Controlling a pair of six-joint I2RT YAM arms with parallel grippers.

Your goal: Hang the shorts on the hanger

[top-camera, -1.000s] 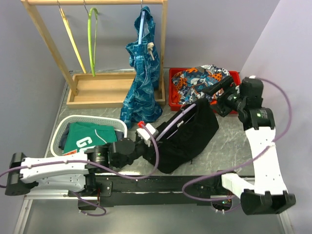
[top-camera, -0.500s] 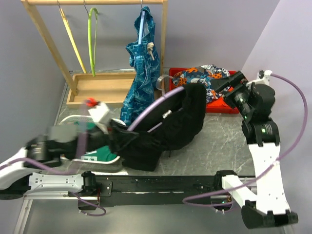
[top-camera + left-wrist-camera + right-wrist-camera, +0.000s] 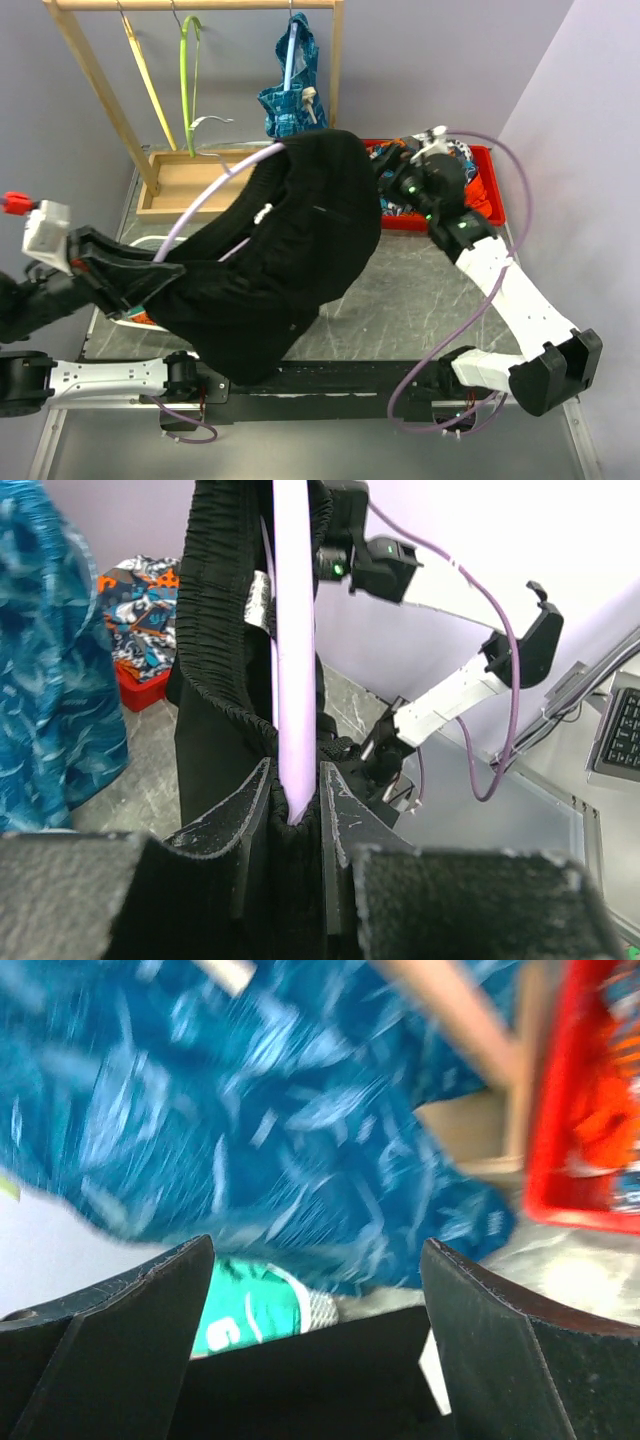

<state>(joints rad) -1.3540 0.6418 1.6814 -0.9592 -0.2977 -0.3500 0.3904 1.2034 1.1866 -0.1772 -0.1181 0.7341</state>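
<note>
Much of the top view was blocked by the single pair of black shorts point(image 3: 270, 260). They were held up off the grey surface point(image 3: 430, 290) and draped over the one lavender hanger point(image 3: 235, 165), of which only an arc of the frame and the metal hook were exposed there. The rest of the hanger was buried in the fabric, so how far the shorts were threaded on could not be told. The fingertips of the left hand point(image 3: 295, 805) were seen in front of the shorts from above. From the left wrist they were seen pressed onto the end of the lavender bar, with the gathered waistband lying against it. The right hand point(image 3: 318, 1260) was partly cut off behind the edge of the shorts in the top view. Its own view was badly blurred, but the two fingers were seen spread wide with nothing between them. Beyond them, one teal-blue patterned garment point(image 3: 250, 1110) and one green garment point(image 3: 245, 1320) with white lettering could be made out. On the wooden rack point(image 3: 190, 5) two bare hangers were counted, one yellow point(image 3: 145, 80) and one lime-green point(image 3: 186, 80). The lower part of the teal garment was concealed. One red bin point(image 3: 487, 195) of orange-and-blue clothes point(image 3: 140, 590) was half covered.
</note>
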